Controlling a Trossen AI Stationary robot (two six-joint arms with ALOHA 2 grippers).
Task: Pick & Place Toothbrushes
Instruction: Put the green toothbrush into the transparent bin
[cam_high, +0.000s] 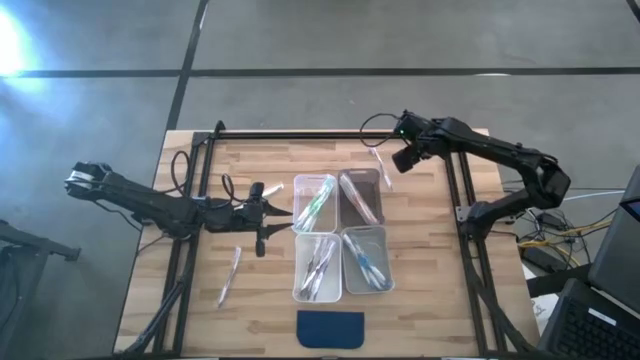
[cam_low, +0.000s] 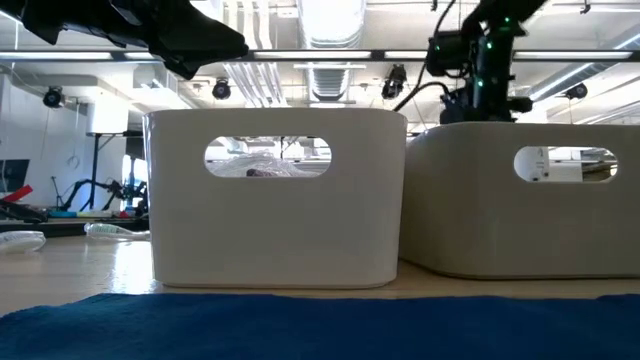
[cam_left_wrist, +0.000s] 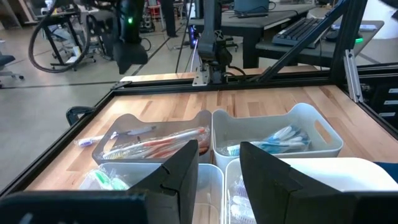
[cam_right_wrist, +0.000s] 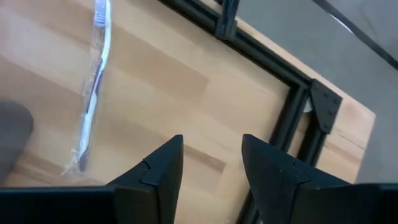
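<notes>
Toothbrush, thin clear wrapped one (cam_right_wrist: 93, 87), lies upper left; your right gripper (cam_right_wrist: 211, 163) hovers, jaws parted and empty: descend, grasp it.

in the low view the two near opaque rectangular plastic bins (cam_low: 277, 200) hide their own contents, the far pair and most of the wooden table; the dark blue flat pad (cam_low: 320, 325) is blurred and cut off at 6 o'clock; the left wrist view cuts the nearest bins off at 6 o'clock; from overhead the thin clear-wrapped toothbrushes (cam_high: 318, 203) are too small to count or tell apart by colour.
</notes>
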